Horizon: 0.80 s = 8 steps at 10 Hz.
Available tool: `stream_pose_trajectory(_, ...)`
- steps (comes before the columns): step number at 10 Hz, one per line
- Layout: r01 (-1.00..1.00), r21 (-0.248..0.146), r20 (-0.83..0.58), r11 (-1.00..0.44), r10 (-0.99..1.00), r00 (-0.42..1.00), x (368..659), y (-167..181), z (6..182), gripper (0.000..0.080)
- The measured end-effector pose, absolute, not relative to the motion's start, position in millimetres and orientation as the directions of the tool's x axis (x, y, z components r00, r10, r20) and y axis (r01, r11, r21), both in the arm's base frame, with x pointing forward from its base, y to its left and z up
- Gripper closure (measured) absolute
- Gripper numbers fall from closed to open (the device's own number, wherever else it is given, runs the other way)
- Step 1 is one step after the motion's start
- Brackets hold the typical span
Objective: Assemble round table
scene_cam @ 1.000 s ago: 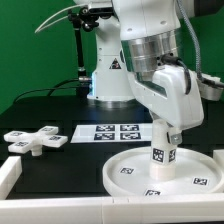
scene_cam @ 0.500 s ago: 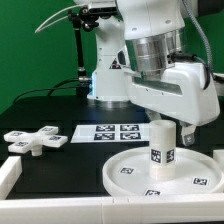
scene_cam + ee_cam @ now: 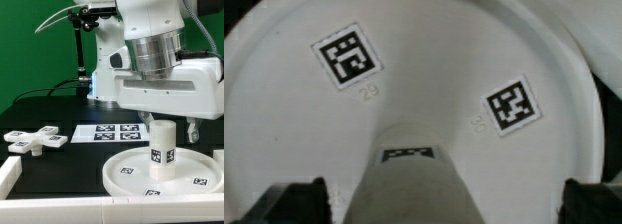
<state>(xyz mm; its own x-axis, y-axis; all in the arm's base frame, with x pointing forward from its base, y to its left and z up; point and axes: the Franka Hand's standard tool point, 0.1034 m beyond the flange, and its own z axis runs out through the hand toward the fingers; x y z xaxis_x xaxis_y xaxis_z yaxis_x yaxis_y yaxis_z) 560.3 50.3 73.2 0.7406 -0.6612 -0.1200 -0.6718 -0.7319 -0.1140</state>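
The round disc (image 3: pixel 125 176) lies rim up on the black table at the front right. The short thick leg (image 3: pixel 162 148) stands upright on its middle. My gripper (image 3: pixel 166 124) hangs straight over the leg's top, with its fingers either side of it. In the wrist view the leg (image 3: pixel 420 185) sits between the two dark fingertips (image 3: pixel 295 205) with a gap on each side, so my gripper (image 3: pixel 441 208) is open and does not touch it. The disc's tagged floor (image 3: pixel 331 130) fills the rest of that view. The cross base (image 3: pixel 35 140) lies loose at the exterior view's left.
The marker board (image 3: pixel 118 132) lies flat behind the disc. A low white wall (image 3: pixel 10 176) runs along the table's front left corner. The arm's base (image 3: pixel 108 75) and a black stand (image 3: pixel 80 50) rise at the back.
My hand has turned about its vertical axis above the leg, from narrow side on to broad side on. The leg, the disc and the cross base have stayed put.
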Motion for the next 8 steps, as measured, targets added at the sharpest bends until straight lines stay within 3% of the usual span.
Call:
stream_pose_trajectory(3, -0.436, -0.121, -0.068, -0.892, -0.431, 0.9, 562.0, 48.2, 75.3, 0.0151)
stream_pose_trajectory(8, -0.113, -0.135, -0.026, -0.984, -0.111, 0.993, 561.5, 46.2, 74.1, 0.0151)
